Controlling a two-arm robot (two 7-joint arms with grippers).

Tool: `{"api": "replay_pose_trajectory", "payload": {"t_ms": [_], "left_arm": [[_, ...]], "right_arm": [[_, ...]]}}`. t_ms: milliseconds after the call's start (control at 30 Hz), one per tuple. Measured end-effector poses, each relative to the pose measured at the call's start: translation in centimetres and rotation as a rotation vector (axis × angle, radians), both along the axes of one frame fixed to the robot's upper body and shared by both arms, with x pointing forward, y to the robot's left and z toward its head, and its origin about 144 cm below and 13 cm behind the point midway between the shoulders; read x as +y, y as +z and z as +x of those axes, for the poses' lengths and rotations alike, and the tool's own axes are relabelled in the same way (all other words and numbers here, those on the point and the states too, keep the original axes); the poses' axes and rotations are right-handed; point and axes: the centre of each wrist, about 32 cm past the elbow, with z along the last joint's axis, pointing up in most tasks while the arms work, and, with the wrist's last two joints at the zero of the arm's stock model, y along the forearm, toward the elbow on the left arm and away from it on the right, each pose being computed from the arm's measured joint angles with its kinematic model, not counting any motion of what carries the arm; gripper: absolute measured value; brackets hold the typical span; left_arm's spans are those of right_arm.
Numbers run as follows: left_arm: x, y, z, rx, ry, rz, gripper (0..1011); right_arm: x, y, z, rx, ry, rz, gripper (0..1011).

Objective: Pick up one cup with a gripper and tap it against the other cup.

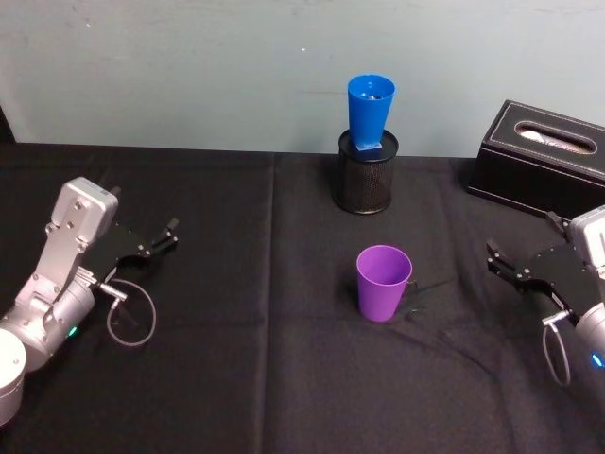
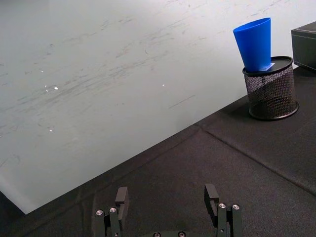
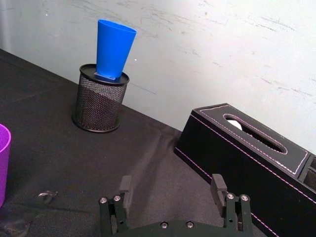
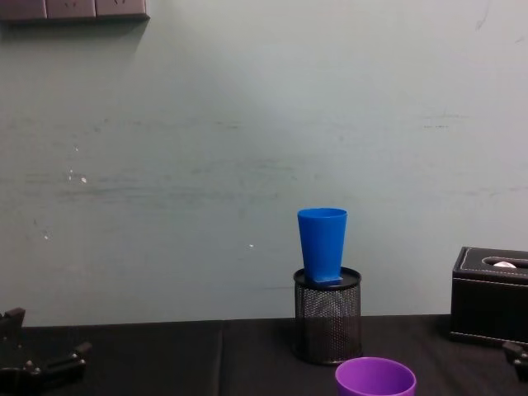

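Observation:
The purple cup [image 1: 383, 282] stands upright on the black tablecloth near the middle; its rim shows in the chest view [image 4: 375, 378] and its edge in the right wrist view [image 3: 3, 163]. The blue cup [image 1: 370, 112] stands upright on top of the black mesh pen holder [image 1: 367, 171] at the back, also visible as the blue cup [image 2: 255, 43], [image 3: 114, 48], [image 4: 322, 244]. My right gripper [image 1: 518, 269] rests open at the right, well apart from the purple cup, with fingers [image 3: 125, 189] spread. My left gripper [image 1: 156, 240] rests open at the far left, its fingers [image 2: 122, 196] spread.
A black tissue box [image 1: 541, 156] sits at the back right next to the wall. The pen holder [image 3: 99, 98] stands between the tissue box [image 3: 247, 153] and the table's centre seam. A loose cable loop [image 1: 130, 317] hangs by the left arm.

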Motion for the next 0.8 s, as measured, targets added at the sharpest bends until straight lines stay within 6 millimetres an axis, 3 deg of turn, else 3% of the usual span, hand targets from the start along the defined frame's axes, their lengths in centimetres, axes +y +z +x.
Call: {"api": "replay_pose_trajectory", "payload": {"t_ms": [800], "left_arm": [[0.00, 0.00, 0.00, 0.000, 0.000, 0.000, 1005]], "right_arm": [[0.00, 0.00, 0.00, 0.000, 0.000, 0.000, 1003]]}}
